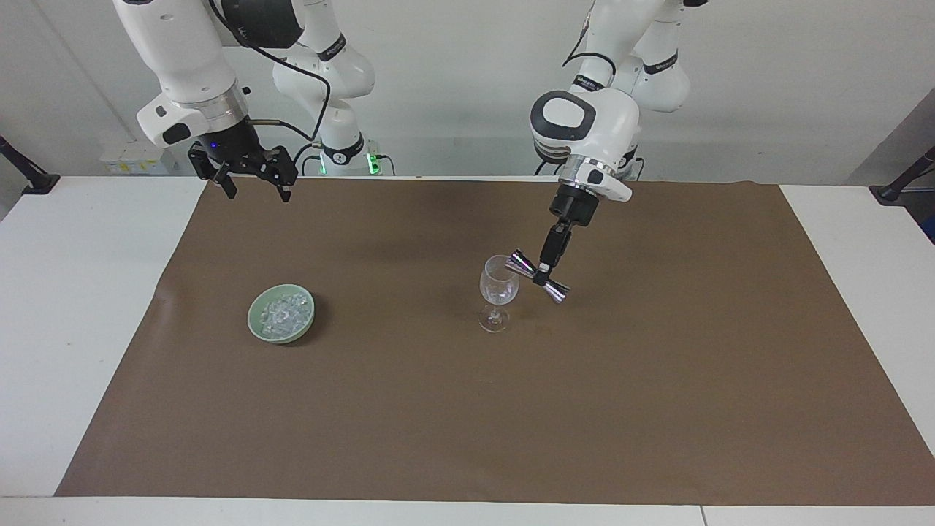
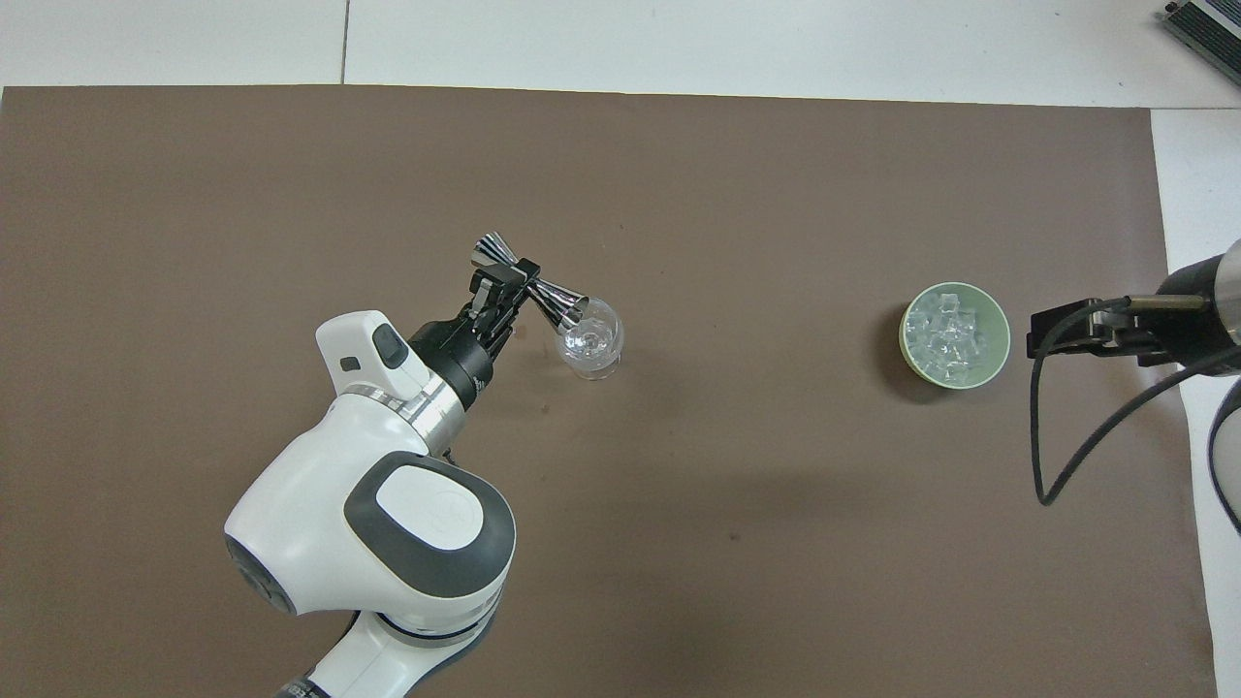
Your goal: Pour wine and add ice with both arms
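Glassy ice (image 1: 283,313) (image 2: 948,336) fills a pale green bowl (image 1: 256,326) (image 2: 999,320) left of centre in the facing view. Mid-frame, the left end effector (image 1: 544,270) (image 2: 501,284) is clamped on a steel jigger (image 1: 556,291) (image 2: 555,302) tipped over the wine glass (image 1: 498,291) (image 2: 591,347). Upper left, the right end effector (image 1: 256,184) (image 2: 1052,330) waits, fingers apart, above the brown surface (image 1: 657,409) (image 2: 291,194).

Left pincer (image 1: 541,275) clamping tilted jigger (image 1: 537,275) over wine glass (image 1: 498,291)

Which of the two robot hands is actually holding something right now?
The left hand, clamped on the silver jigger tilted over the wine glass. The right hand waits empty.
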You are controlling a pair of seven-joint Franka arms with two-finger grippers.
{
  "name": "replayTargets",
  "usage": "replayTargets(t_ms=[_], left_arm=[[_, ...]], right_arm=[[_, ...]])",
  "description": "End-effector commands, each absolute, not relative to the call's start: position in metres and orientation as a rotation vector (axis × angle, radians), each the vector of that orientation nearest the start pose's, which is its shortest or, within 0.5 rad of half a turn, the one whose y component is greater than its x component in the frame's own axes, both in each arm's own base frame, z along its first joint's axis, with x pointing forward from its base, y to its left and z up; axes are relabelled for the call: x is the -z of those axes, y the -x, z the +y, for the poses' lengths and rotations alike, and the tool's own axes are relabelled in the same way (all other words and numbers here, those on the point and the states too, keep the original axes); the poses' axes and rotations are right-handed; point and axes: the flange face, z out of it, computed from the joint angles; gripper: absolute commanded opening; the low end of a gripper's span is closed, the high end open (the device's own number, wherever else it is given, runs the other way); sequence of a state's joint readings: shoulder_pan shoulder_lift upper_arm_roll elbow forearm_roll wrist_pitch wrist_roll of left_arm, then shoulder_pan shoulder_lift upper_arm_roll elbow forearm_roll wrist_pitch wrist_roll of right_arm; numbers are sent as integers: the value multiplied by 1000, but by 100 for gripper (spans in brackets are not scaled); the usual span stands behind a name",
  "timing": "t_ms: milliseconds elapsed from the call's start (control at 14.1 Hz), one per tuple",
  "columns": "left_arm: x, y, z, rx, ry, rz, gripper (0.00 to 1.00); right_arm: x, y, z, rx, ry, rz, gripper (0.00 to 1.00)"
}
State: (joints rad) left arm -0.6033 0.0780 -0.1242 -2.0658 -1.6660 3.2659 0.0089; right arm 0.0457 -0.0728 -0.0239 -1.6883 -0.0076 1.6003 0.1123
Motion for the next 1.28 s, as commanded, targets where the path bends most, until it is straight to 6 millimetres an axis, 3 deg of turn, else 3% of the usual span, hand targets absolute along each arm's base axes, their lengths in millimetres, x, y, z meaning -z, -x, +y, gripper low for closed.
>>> replayTargets(t_ms=[0,1205], left_arm=[[-451,-481,-297,-616,-1953,1014,0],[-457,-482,-307,-772,-2099,747,0]], right_arm=[[-612,-528,11,8,3123,121,100],[-612,-528,11,8,3123,118,100]])
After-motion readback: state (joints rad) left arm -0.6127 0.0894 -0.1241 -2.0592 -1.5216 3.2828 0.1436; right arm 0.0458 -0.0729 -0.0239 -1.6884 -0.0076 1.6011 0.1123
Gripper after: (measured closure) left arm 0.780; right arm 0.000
